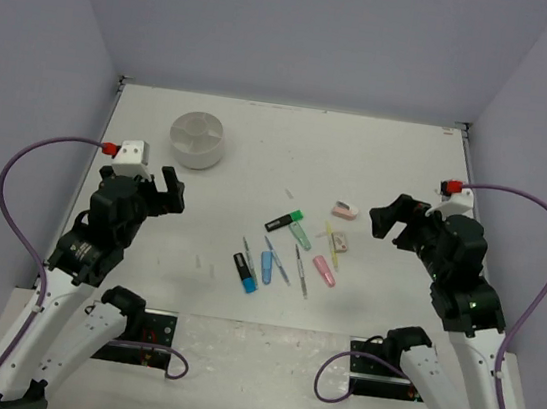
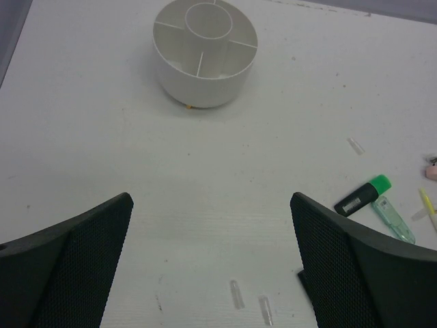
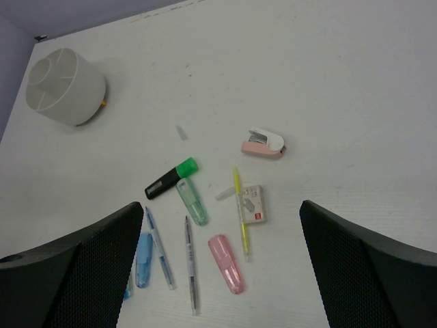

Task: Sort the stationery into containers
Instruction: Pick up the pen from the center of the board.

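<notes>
Left arm: Bent at the elbow and raised at left-centre of the overhead frame, its black two-finger left claw (image 1: 174, 192) points toward the middle of the white table (image 1: 410, 162).
Left claw: Released, jaws spread wide and gripping nothing. Its mesh-faced fingers (image 2: 75, 260) fill the lower corners of the left wrist view.
Right arm: Posed as a mirror of the left at right-centre, with the right claw (image 1: 385, 217) angled toward the frame's middle.
Right claw: Released as well, jaws wide and holding nothing.
Container: The round, low white plastic tub (image 1: 197, 139), with a central ring and spoke-walled compartments, stands at the upper left of the overhead frame, up-frame of the left claw and apart from it.
Stationery: The items lie flat just below centre, between the two claws and nearer the right one. The black highlighter with a green cap (image 3: 171, 178) lies just beside the pale green translucent highlighter (image 3: 192, 201). The yellow pen (image 3: 240, 212) runs alongside the small tan box (image 3: 255, 203). The stubby pink highlighter (image 3: 226, 263) is at the bottom centre of the right wrist view, and the blue highlighter (image 3: 143, 260) and thin pens (image 3: 190, 263) lie toward the lower left. The small pink-and-white stapler (image 3: 264, 143) lies apart, up-frame.
Room: Bare table separates the tub from the cluster. The lavender walls (image 1: 307, 27) close off the far edge and both sides.
</notes>
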`<state>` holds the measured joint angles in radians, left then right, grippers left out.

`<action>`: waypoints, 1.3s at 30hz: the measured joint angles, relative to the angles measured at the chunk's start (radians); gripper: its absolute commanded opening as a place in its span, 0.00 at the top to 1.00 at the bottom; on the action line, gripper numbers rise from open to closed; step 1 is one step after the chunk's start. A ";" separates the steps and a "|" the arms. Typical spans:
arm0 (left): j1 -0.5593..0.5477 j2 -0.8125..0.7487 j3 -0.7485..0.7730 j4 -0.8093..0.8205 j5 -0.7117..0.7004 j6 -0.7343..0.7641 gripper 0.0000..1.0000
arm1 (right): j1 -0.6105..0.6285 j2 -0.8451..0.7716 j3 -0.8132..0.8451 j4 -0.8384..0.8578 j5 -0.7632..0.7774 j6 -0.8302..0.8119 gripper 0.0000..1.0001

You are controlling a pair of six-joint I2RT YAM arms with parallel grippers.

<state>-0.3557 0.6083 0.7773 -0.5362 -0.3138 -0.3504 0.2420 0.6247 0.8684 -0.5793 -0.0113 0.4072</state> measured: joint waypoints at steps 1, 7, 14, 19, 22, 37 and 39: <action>0.000 0.000 0.000 0.000 0.001 0.000 0.00 | 0.000 0.003 0.000 0.000 0.000 0.000 0.01; 0.000 0.000 0.000 0.001 0.007 0.000 0.00 | 0.000 0.001 0.000 0.005 -0.021 -0.001 0.01; 0.000 0.008 0.000 0.005 0.021 0.002 0.00 | 0.077 0.100 0.014 0.028 -0.073 -0.003 0.01; 0.000 0.030 0.000 0.006 0.036 0.003 0.00 | 0.316 0.448 0.096 0.015 0.023 -0.004 0.19; 0.000 0.036 -0.001 0.007 0.045 0.003 0.00 | 0.371 0.594 0.096 -0.002 0.059 0.001 0.55; 0.000 0.046 -0.001 0.019 0.072 0.003 0.00 | 0.392 0.851 0.096 -0.012 0.201 0.008 0.72; 0.000 0.046 -0.001 0.019 0.072 0.003 0.00 | 0.388 0.881 0.097 -0.012 0.209 0.007 0.72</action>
<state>-0.3557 0.6544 0.7761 -0.5167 -0.2419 -0.3470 0.6302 1.5053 0.9659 -0.5911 0.1979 0.4147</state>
